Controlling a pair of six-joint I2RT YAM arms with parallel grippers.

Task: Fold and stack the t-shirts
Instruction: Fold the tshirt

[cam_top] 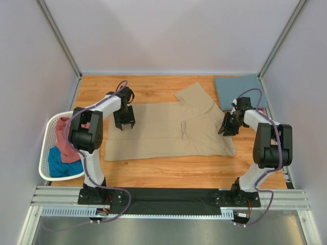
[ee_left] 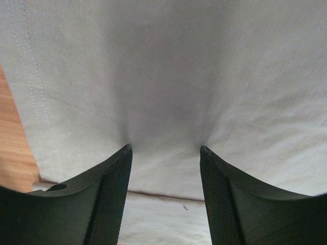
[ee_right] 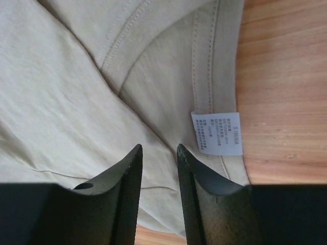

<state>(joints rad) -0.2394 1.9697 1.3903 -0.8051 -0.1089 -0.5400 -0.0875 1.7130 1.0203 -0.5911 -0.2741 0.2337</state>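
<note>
– What can't you make out?

– The table (cam_top: 153,171) runs under my arm bases, so its near edge is cut off. The tan t-shirt (cam_top: 168,130) lies spread flat across the middle of it, one sleeve pointing toward the far edge. Its right end is covered by my right arm. The basket (cam_top: 47,153) at the left edge sits partly behind my left arm. The pink t-shirt (cam_top: 64,138) and teal t-shirt (cam_top: 61,166) in it are bunched, so their shapes are unclear. The slate blue t-shirt (cam_top: 237,89) lies folded in the far right corner, one edge behind my right wrist.

– What do the wrist cameras add?

– The left one shows only tan cloth, a stitched hem and a sliver of wood. The right one shows the neckline and a small white label (ee_right: 216,132), its print too small to read. From above, that label cannot be seen.

– And your arms?

– Both reach forward and bend down. My left gripper (cam_top: 124,122) stands partly open, tips touching the cloth near the shirt's left end, holding nothing. My right gripper (cam_top: 228,126) hangs over the neck, jaws a narrow gap apart, nothing between them
</note>
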